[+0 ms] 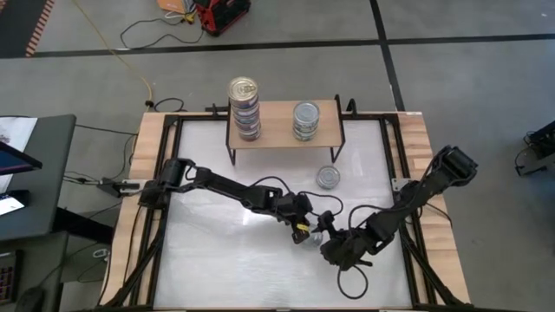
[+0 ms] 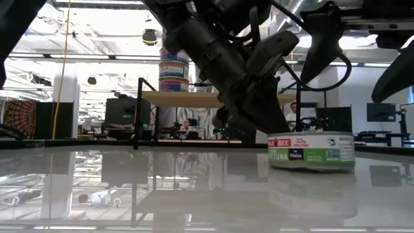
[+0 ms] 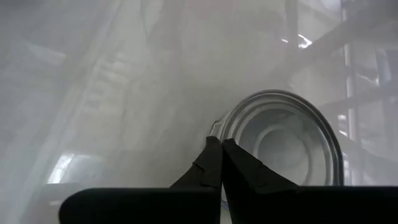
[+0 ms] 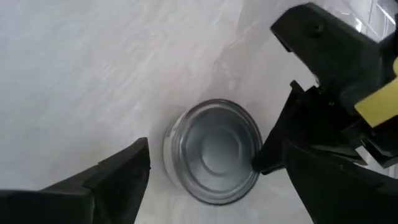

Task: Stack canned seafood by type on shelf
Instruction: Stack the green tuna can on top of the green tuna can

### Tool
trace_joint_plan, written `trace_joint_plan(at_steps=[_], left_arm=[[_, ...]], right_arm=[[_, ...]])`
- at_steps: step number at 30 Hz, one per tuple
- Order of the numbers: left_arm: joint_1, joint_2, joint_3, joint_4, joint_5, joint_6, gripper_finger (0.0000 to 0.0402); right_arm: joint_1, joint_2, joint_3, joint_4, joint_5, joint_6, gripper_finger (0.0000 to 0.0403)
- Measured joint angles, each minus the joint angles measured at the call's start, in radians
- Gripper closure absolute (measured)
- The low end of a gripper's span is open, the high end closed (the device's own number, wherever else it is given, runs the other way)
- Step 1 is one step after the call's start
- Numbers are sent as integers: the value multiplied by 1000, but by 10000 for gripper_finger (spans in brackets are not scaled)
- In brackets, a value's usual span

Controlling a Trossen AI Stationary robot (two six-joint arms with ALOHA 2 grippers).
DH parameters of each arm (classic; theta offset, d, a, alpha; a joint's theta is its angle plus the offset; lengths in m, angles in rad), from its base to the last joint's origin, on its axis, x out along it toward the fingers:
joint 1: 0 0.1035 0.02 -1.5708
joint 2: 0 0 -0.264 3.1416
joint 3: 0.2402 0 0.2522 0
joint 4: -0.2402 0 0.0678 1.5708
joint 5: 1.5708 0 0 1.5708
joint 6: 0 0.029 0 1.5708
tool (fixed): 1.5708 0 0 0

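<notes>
A silver-lidded can [image 4: 214, 151] is lying flat on the worktop [image 1: 217, 251], lower centre of the high view, below the open right pincer [image 4: 214, 168], while the closed left pincer [image 3: 217, 163] is being held against its rim.

both arms are dark, near-black, built from slim jointed segments with rounded joint housings. black cables loop loosely alongside the left arm [image 1: 227, 185] and the right arm [image 1: 418, 196]. the left gripper [image 1: 310, 231] carries a yellow marking at its wrist end. the right gripper [image 4: 205, 180] has two broad, flat, matte-black fingers [image 4: 121, 177] with angled edges.
</notes>
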Motion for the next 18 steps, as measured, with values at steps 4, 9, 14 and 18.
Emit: trace_joint_plan(at_steps=[4,9,14,18], left_arm=[[22,0,0,-9,14,28,401],[51,5,-6,-54,27,62,401],[59,4,-4,-51,32,84,401],[59,4,-4,-57,33,106,401]], right_arm=[[-29,0,1,-39,-5,5,23],[-54,0,1,-44,-6,8,26],[-74,0,0,-56,-7,9,26],[-97,0,0,-58,-5,16,26]])
